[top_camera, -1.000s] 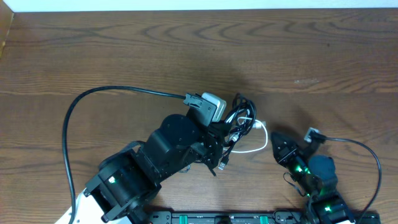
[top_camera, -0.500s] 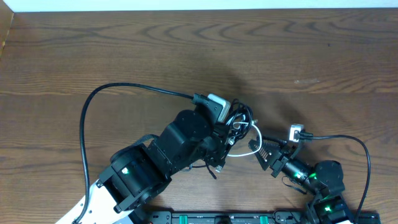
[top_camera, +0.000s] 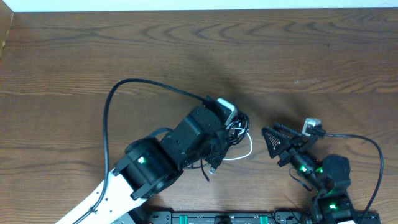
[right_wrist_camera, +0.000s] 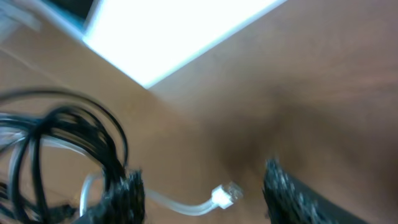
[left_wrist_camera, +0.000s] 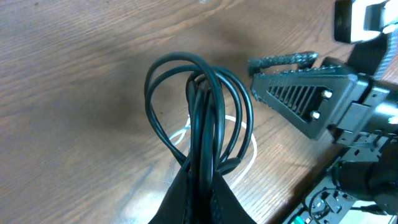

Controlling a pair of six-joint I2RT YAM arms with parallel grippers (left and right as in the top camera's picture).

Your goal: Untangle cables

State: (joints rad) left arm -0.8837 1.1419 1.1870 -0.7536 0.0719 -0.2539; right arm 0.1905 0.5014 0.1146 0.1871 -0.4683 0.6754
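Observation:
My left gripper (top_camera: 230, 132) is shut on a bundle of looped black cables (top_camera: 240, 123) at the table's middle. In the left wrist view the loops (left_wrist_camera: 200, 93) rise out of the shut jaws (left_wrist_camera: 202, 194). A white cable (top_camera: 249, 148) curves out under the bundle, and it also shows in the left wrist view (left_wrist_camera: 251, 148). Its plug end (right_wrist_camera: 227, 193) shows between my right fingers in the right wrist view. My right gripper (top_camera: 272, 135) is open and empty, just right of the bundle, pointing left. It also appears in the left wrist view (left_wrist_camera: 292, 78). The right wrist view is blurred.
The left arm's thick black wire (top_camera: 134, 84) arcs over the table to the wrist. The right arm's wire (top_camera: 367, 144) loops at the right. The table's far edge (top_camera: 199, 9) runs along the top. The arms' base rail (top_camera: 236, 218) lies at the front.
My left arm has come down with the black bundle. My right gripper moved in toward the white cable, then drew back right and up, open.

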